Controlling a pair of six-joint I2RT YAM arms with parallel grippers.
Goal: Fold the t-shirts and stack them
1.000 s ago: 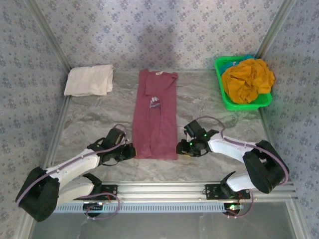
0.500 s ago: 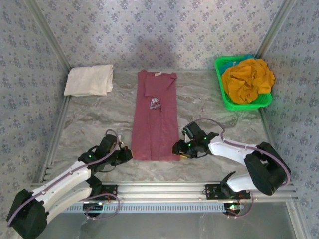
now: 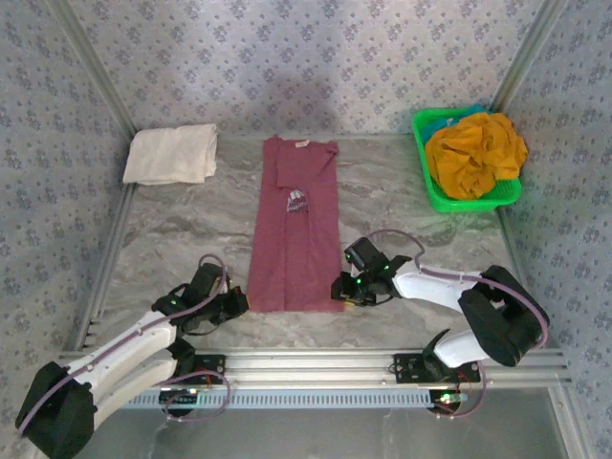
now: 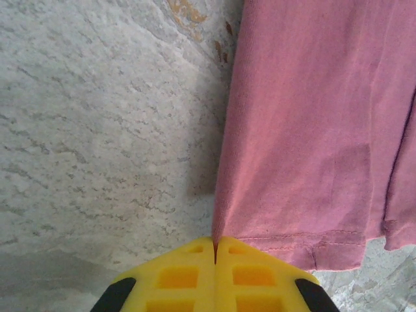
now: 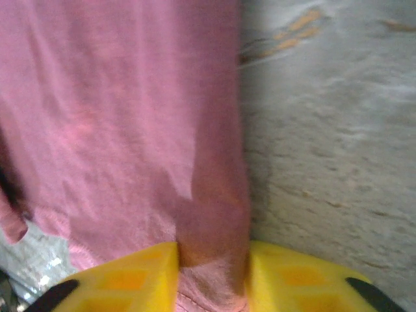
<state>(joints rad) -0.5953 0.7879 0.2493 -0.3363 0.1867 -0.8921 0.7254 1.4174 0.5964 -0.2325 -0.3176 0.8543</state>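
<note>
The maroon t-shirt [image 3: 295, 251] lies as a long narrow strip down the middle of the table, collar at the far end, white print facing up. My left gripper [image 3: 232, 304] is shut on its near left corner; in the left wrist view the jaws [image 4: 215, 244] pinch a thin ridge of the cloth [image 4: 312, 130] by the hem. My right gripper [image 3: 341, 290] is closing on the near right corner, with a thick fold of maroon cloth [image 5: 117, 117] bunched between the yellow fingers [image 5: 213, 260]. The cream-white t-shirt [image 3: 172, 154] lies folded at the far left. The mustard-orange t-shirt [image 3: 475, 151] sits crumpled in the basket.
The green plastic basket [image 3: 478, 203] stands at the far right, with a bit of teal cloth [image 3: 445, 121] under the orange tee. The marble tabletop [image 3: 182, 229] is ringed by metal rails and patterned walls. Bare table lies on both sides of the maroon shirt.
Both grippers have moved toward the near edge, and the maroon shirt's hem has slid with them, the left corner drifting slightly left. The left arm has pulled back and lower.
</note>
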